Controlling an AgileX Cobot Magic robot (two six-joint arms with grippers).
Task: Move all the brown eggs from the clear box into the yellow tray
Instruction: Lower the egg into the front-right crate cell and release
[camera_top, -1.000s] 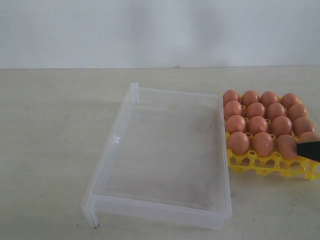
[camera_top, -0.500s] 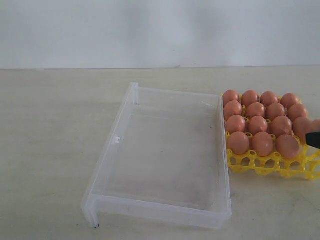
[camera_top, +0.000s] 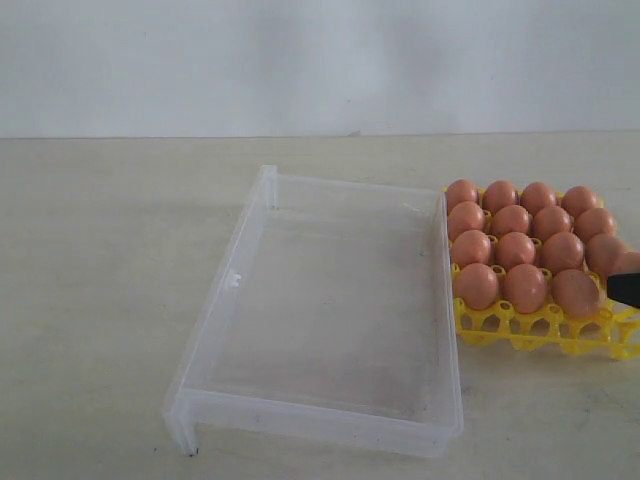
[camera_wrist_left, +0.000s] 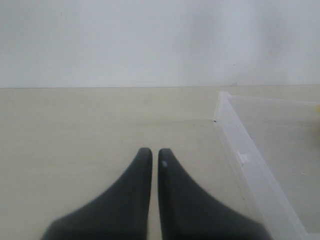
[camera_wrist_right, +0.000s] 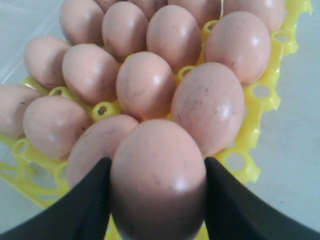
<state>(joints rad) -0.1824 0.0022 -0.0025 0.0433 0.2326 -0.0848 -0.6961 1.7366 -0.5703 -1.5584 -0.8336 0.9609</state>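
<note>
Right wrist view: right gripper (camera_wrist_right: 156, 167) clamps one brown egg (camera_wrist_right: 157, 200) between its jaws, raised above the yellow tray (camera_wrist_right: 255, 127).

Exterior view: tray (camera_top: 520, 335) sits on the tabletop (camera_top: 100, 300) just beside the clear box (camera_top: 225, 285), at the box's 3 o'clock. The brown eggs (camera_top: 515, 250) sit in its cells in rows. Held egg hangs at the tray's 3 o'clock edge, gripper mostly out of frame.

Left wrist view: left gripper (camera_wrist_left: 155, 156) has jaws drawn together on nothing, above the tabletop, near the box wall.
</note>
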